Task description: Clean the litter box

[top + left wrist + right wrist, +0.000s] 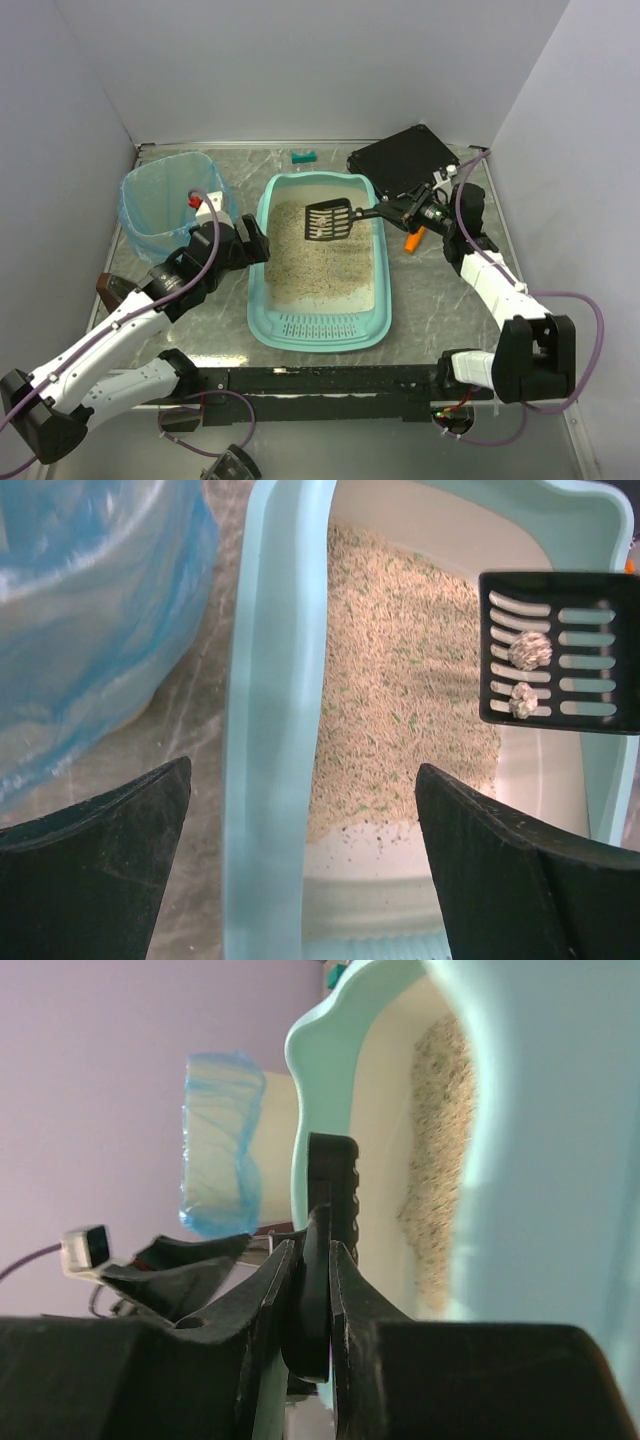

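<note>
- The litter box (258, 275) is moulded in smooth plastic.
- Its litter (320, 265) is seen as rough granules.
- The scoop (328, 221) is made of matt black plastic.
- The bin (150, 215) is lined with thin, crinkled film.

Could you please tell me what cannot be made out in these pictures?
Top view: the load on the scoop is too small.
Left wrist view: the scoop's handle is cut off by the right edge.
Right wrist view: the scoop stands edge-on in the right claw, hiding its load.
Top view: the right claw partly hides the orange item; the teal item is too small to identify.
</note>
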`<state>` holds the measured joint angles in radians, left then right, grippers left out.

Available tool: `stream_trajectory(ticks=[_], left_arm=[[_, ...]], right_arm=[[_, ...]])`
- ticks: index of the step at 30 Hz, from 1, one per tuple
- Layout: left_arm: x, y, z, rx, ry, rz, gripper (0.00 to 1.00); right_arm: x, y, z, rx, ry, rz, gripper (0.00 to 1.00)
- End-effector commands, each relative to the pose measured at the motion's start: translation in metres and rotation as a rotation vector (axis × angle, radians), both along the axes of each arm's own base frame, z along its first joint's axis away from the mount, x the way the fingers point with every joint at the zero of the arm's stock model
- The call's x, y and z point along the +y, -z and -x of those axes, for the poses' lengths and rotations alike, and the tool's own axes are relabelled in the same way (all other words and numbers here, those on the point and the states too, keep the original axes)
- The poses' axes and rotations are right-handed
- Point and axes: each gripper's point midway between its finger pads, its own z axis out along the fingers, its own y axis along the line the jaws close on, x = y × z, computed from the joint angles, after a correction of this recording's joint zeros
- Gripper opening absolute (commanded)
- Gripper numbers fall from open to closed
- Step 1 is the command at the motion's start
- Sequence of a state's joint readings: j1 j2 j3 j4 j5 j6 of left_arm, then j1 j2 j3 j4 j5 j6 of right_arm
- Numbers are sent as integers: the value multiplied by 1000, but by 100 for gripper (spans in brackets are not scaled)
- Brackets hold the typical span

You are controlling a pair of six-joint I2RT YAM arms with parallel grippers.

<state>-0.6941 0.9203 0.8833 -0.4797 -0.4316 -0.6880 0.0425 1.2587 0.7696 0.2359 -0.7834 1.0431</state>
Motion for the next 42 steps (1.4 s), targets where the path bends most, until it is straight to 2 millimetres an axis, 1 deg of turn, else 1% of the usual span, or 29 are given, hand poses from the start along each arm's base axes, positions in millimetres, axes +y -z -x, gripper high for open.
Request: stream_trajectory(ticks=[1, 4, 5, 7, 8, 10, 11, 13, 14, 15, 16, 17, 19, 20, 21, 22, 23, 24, 25, 26, 28, 31, 33, 35, 36, 37, 39, 40, 42], left_arm=[[-8, 3, 8, 25, 12, 98, 97], [-5, 4, 14, 21, -7, 144, 97], [-3, -1, 17, 1, -4, 167, 97], [-2, 2, 21, -5, -5, 192, 97], [0, -2, 24, -16, 0, 212, 97], [1, 2, 31, -3, 5, 236, 97], [3, 0, 36, -11, 11, 251, 97], [4, 2, 39, -18, 16, 265, 97], [6, -2, 42, -28, 13, 283, 97], [7, -4, 43, -32, 12, 293, 97], [8, -4, 44, -30, 7, 297, 97], [10, -5, 46, -30, 2, 306, 97], [11, -2, 48, -23, -7, 319, 97], [11, -4, 49, -30, -4, 333, 97], [11, -4, 50, -30, -2, 339, 97], [11, -2, 51, -28, -2, 340, 97], [13, -6, 53, -38, -7, 354, 97], [15, -3, 54, -34, -9, 354, 97], [16, -4, 55, -39, -14, 361, 97], [18, -7, 57, -51, -19, 375, 97], [19, -10, 59, -64, -10, 391, 97], [19, -11, 62, -70, -5, 410, 97], [24, -9, 61, -70, -30, 407, 97], [27, -8, 61, -72, -47, 406, 97], [27, -8, 61, -75, -48, 405, 97], [27, -8, 60, -78, -48, 406, 97], [23, -9, 60, -86, -28, 410, 97], [22, -8, 58, -85, -26, 407, 97], [19, -7, 56, -85, -18, 406, 97]], right_arm=[[11, -43, -2, 1, 88, -15, 0], [26, -71, 0, -26, 124, -67, 0], [37, -89, 5, -55, 107, -75, 0], [41, -98, 1, -54, 148, -69, 0], [53, -114, 3, -74, 132, -84, 0], [60, -119, -1, -52, 148, -84, 0], [70, -133, 2, -78, 128, -89, 0], [81, -138, -2, -80, 130, -83, 0], [87, -148, -2, -88, 120, -86, 0], [100, -153, 4, -93, 91, -91, 0], [106, -150, -2, -85, 97, -80, 0], [113, -166, -1, -110, 86, -94, 0], [136, -168, -2, -100, 51, -106, 0], [145, -182, -1, -119, 30, -133, 0], [153, -184, 0, -116, 12, -138, 0], [173, -176, 1, -103, -24, -124, 0], [181, -196, 0, -138, -35, -136, 0], [191, -199, 1, -148, -53, -131, 0], [210, -186, -2, -135, -76, -100, 0], [219, -201, -1, -168, -85, -112, 0], [238, -199, -14, -207, -74, -62, 0], [269, -186, -19, -278, -115, 40, 0], [290, -178, -14, -338, -179, 89, 0], [306, -177, -19, -459, -206, 180, 0], [319, -175, -9, -520, -245, 227, 0], [322, -181, -18, -624, -207, 308, 0], [341, -184, -7, -774, -254, 372, 0], [343, -190, -6, -857, -250, 409, 0], [351, -203, 11, -1029, -317, 408, 0]])
